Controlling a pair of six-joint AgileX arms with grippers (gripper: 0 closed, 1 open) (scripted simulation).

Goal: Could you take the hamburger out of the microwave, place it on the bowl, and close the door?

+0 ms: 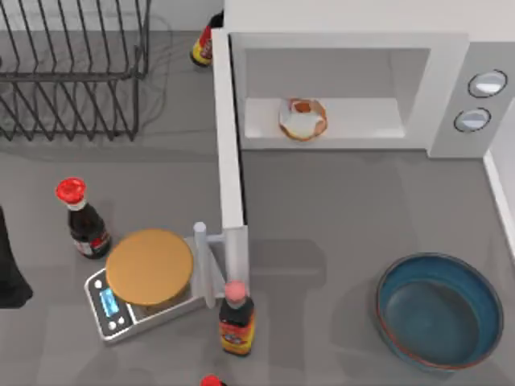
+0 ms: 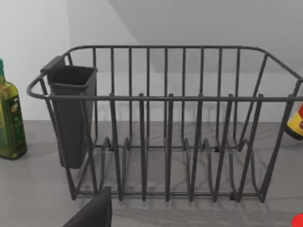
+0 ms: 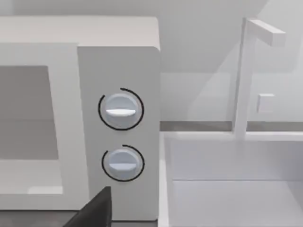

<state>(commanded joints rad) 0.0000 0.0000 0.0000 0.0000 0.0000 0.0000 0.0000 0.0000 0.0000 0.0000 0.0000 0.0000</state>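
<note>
The white microwave (image 1: 447, 88) stands at the back of the table, and its door (image 1: 229, 161) is swung wide open toward the front, edge-on in the top view. The hamburger (image 1: 302, 119), a small tan bun with white filling, lies on the floor of the oven cavity. The dark blue bowl (image 1: 475, 277) sits empty at the front right. A dark part of my left gripper (image 2: 92, 213) faces the dish rack (image 2: 165, 142). A dark part of my right gripper (image 3: 94, 210) faces the microwave's two knobs (image 3: 120, 109), apart from them.
A silver scale with an orange-tan disc (image 1: 149, 269) sits to the left of the open door's front end, between two dark sauce bottles (image 1: 80, 217) (image 1: 236, 318). The wire dish rack (image 1: 72, 72) fills the back left. A white basin (image 3: 232, 179) adjoins the microwave's right side. A green bottle (image 2: 9, 118) stands beside the rack.
</note>
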